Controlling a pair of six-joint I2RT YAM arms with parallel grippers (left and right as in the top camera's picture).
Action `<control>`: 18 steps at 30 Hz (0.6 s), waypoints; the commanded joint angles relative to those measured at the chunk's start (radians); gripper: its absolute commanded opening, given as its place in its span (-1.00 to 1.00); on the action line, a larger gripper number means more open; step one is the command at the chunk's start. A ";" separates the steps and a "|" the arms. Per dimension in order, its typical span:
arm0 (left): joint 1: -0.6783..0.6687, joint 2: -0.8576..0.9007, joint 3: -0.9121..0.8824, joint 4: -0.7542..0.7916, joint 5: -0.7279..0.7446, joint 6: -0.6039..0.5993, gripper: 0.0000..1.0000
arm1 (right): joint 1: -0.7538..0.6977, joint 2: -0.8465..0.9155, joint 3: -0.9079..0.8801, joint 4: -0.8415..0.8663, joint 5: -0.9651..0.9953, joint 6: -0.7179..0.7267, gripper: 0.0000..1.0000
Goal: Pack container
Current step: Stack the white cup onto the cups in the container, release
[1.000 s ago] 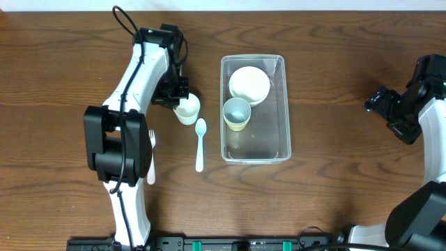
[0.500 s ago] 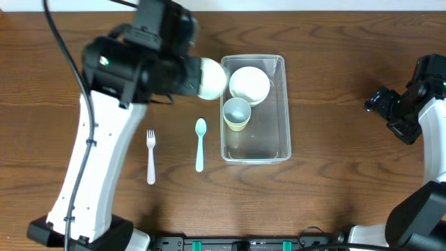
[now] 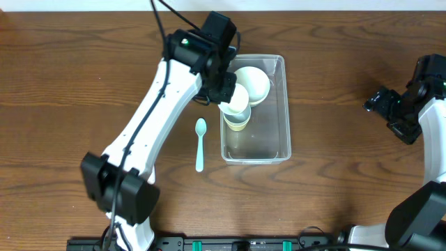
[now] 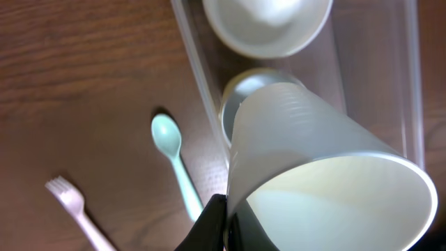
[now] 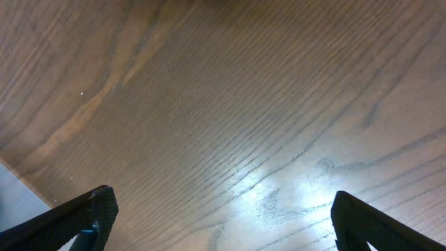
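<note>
The clear container (image 3: 263, 141) lies at the table's middle and holds a white bowl (image 3: 252, 82) and a pale yellow cup (image 3: 238, 123). My left gripper (image 3: 224, 89) is shut on the rim of a white cup (image 3: 237, 102) and holds it tilted just above the yellow cup. In the left wrist view the white cup (image 4: 317, 164) fills the lower right of the frame, pinched by my left gripper (image 4: 226, 224), with the yellow cup (image 4: 239, 96), the bowl (image 4: 268, 24) and the container wall (image 4: 197, 84) behind it. My right gripper (image 3: 382, 106) is open and empty (image 5: 223, 216) over bare table at the right.
A mint green spoon (image 3: 200, 143) lies left of the container and also shows in the left wrist view (image 4: 174, 164). A white fork (image 4: 73, 208) lies further left; my left arm hides it in the overhead view.
My left gripper has lifted the white cup from the table left of the container and carried it right, over the yellow cup. The right arm has not moved.
</note>
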 commanded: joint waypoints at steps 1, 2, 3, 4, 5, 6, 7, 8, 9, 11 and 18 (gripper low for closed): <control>-0.002 0.057 -0.002 0.003 -0.001 0.013 -0.88 | -0.006 -0.001 -0.001 0.000 0.000 -0.010 0.99; -0.003 0.077 -0.002 0.000 0.000 0.013 -0.88 | -0.006 -0.001 -0.001 0.000 0.000 -0.010 0.99; -0.006 0.098 -0.002 -0.005 0.000 0.013 -0.88 | -0.006 -0.001 -0.001 0.000 0.000 -0.010 0.98; -0.008 0.114 -0.002 -0.008 0.000 0.013 -0.88 | -0.006 -0.001 -0.001 0.000 0.000 -0.010 0.99; -0.012 0.132 -0.002 -0.009 -0.001 0.013 -0.88 | -0.006 -0.001 -0.001 0.000 0.000 -0.010 0.98; -0.016 0.150 -0.002 -0.009 -0.001 0.013 -0.88 | -0.006 -0.001 -0.001 0.000 0.000 -0.010 0.98; -0.020 0.164 -0.002 -0.008 -0.001 0.013 -0.88 | -0.006 -0.001 -0.001 0.000 0.000 -0.010 0.98; -0.023 0.179 -0.002 -0.004 -0.001 0.013 -0.88 | -0.006 -0.001 -0.001 0.000 0.000 -0.010 0.99; -0.025 0.191 -0.002 0.000 -0.002 0.013 -0.88 | -0.006 -0.001 -0.001 0.000 0.000 -0.010 0.99; -0.027 0.213 -0.002 0.012 -0.002 0.013 -0.88 | -0.006 -0.001 -0.001 0.000 0.000 -0.010 0.99; -0.027 0.246 -0.002 0.025 -0.002 0.013 -0.88 | -0.006 -0.001 -0.001 0.000 0.000 -0.010 0.98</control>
